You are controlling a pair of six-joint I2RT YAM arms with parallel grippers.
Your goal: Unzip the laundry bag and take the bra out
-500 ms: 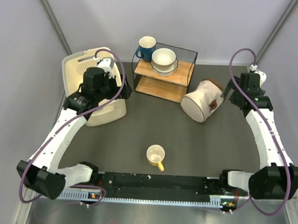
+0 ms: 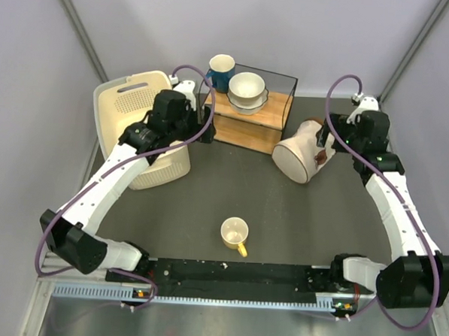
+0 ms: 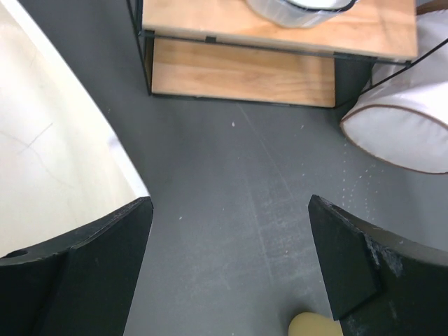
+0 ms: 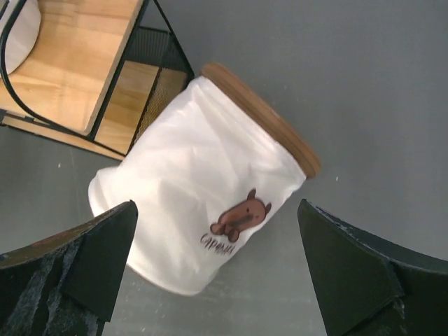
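Over the dark surface (image 2: 207, 205), an approach in progress, nothing gripped. Toward the far left corner, the cream perforated basket (image 2: 130, 95): leave alone. At the middle of the far edge, the wire-and-wood rack (image 2: 276, 118): keep clear of its black frame.

Just right of that rack, toward the far right corner, the laundry bag (image 4: 203, 189), tipped on its side. Cream cloth rumpled, brown trim at one end, a small brown animal print facing up. Apparently zipped shut, judging by the full shape. No bra in view, so presumably inside.

Directly above it, the right claw (image 4: 217, 280), spread wide and touching nothing. Over bare surface between basket and rack, the left claw (image 3: 227, 273), likewise spread and empty, with the bag's rounded end at the right rim of its view.

Pin the bag's body with one claw before tugging with the other; otherwise likely to roll or drag along the surface. Find the zip pull first: not discernible in any view, too small or turned away. Come in low along the seam, pinch only the tab and no cloth, then draw around the curve of the lid rather than straight across
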